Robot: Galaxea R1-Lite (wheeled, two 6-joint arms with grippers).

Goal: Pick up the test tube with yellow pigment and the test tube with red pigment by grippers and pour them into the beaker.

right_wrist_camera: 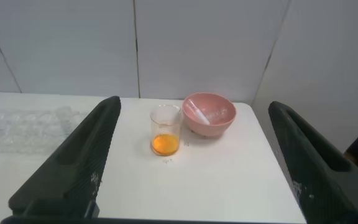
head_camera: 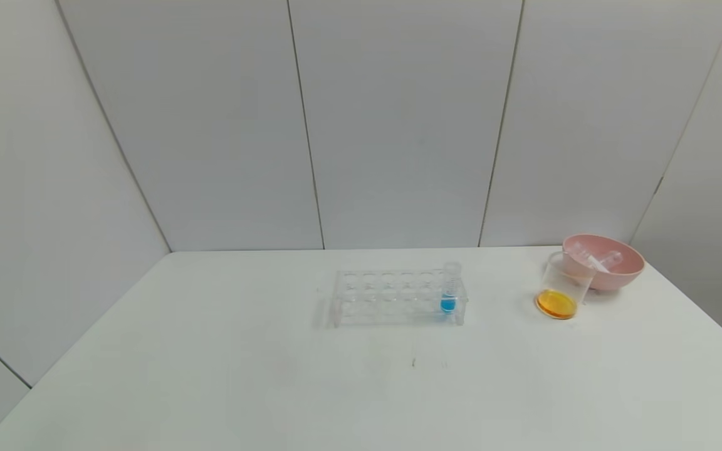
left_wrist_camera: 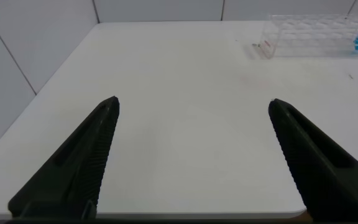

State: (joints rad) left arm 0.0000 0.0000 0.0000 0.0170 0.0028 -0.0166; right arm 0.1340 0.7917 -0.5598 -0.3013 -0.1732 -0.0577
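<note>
The clear beaker [head_camera: 565, 288] stands on the white table at the right and holds orange-yellow liquid at its bottom; it also shows in the right wrist view [right_wrist_camera: 165, 130]. No tube with yellow or red liquid is in view. Two clear empty tubes [head_camera: 594, 260] lie in the pink bowl [head_camera: 615, 279], also seen in the right wrist view [right_wrist_camera: 199, 113]. My right gripper [right_wrist_camera: 194, 102] is open and empty, well back from the beaker. My left gripper [left_wrist_camera: 193, 101] is open and empty over the table's front left. Neither arm shows in the head view.
A clear tube rack [head_camera: 392, 294] stands mid-table with one tube of blue liquid [head_camera: 449, 299] at its right end; it also shows in the left wrist view [left_wrist_camera: 309, 28]. The pink bowl [right_wrist_camera: 211, 127] sits just behind the beaker near the right edge. White walls enclose the table.
</note>
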